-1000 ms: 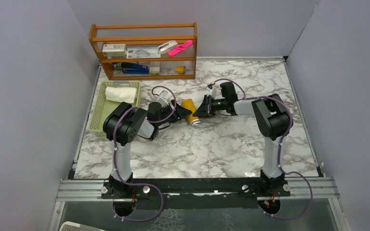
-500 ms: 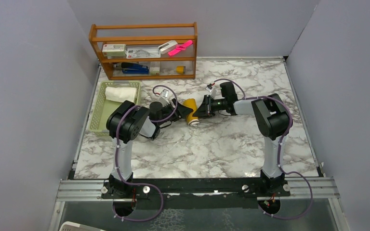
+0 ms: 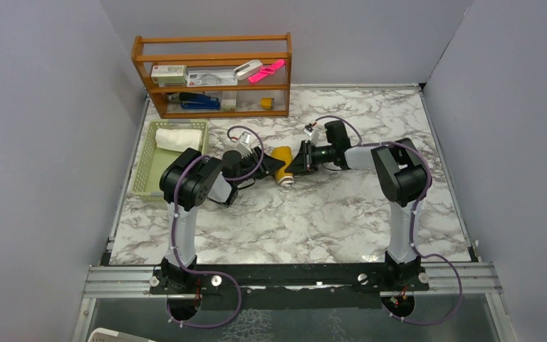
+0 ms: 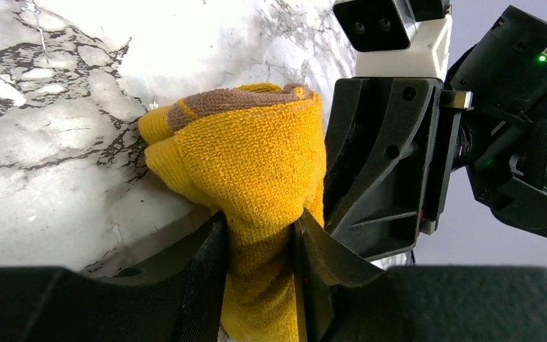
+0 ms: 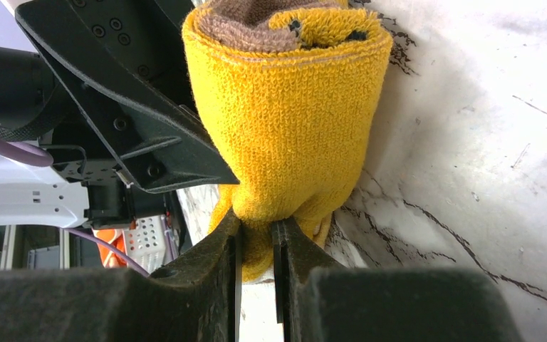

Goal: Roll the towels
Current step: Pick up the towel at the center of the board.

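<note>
Towels, both located. I am seeing the yellow towel [image 3: 282, 165] lying rolled on the marble table [image 3: 313, 214], toward the back, caught between the two arms. My left gripper [image 4: 260, 246] is clamping it from the left. In the left wrist view its fingers [image 4: 206, 271] are pressing into the yellow terry on both sides, and the cloth is bulging out above them. My right gripper [image 5: 256, 239] is meeting it from the opposite side. Its fingers [image 5: 295, 249] are standing almost together, pinching a thin fold at the roll's edge. Brown inner layers are showing at the roll's open end in both wrist views. The roll is touching the tabletop. The white towel [image 3: 179, 138] is lying at the far end of the green basket [image 3: 144, 171] by the left wall, well apart from both grippers. A wooden shelf [image 3: 214, 75] is standing behind the basket, against the back wall.
</note>
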Controlling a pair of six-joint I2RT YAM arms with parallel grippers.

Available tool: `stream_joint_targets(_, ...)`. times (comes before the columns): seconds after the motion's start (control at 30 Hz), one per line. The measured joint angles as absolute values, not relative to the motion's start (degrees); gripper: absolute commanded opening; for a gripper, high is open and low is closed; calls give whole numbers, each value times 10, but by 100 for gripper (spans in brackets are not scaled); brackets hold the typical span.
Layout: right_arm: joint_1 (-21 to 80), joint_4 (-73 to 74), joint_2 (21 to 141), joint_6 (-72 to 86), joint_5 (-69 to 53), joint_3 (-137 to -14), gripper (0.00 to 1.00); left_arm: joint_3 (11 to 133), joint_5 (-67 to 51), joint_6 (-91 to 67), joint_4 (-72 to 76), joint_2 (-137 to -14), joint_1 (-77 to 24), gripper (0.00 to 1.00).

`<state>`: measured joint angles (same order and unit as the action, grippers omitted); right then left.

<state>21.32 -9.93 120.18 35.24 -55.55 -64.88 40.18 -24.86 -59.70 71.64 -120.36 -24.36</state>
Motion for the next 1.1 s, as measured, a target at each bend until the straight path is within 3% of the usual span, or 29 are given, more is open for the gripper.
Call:
stream_joint_targets(0.37,215,-45,1195,291,-580,-665,36,377,-232,-588,685,-1151,-251,15)
stream_joint_targets(0.73,208,-43,1086,254,-584,-638,40,363,-201,-563,649,-1015,-239,8)
stream_joint_targets(1.1,162,-74,998,267,-567,-572,44,307,-152,-522,490,-771,-137,0)
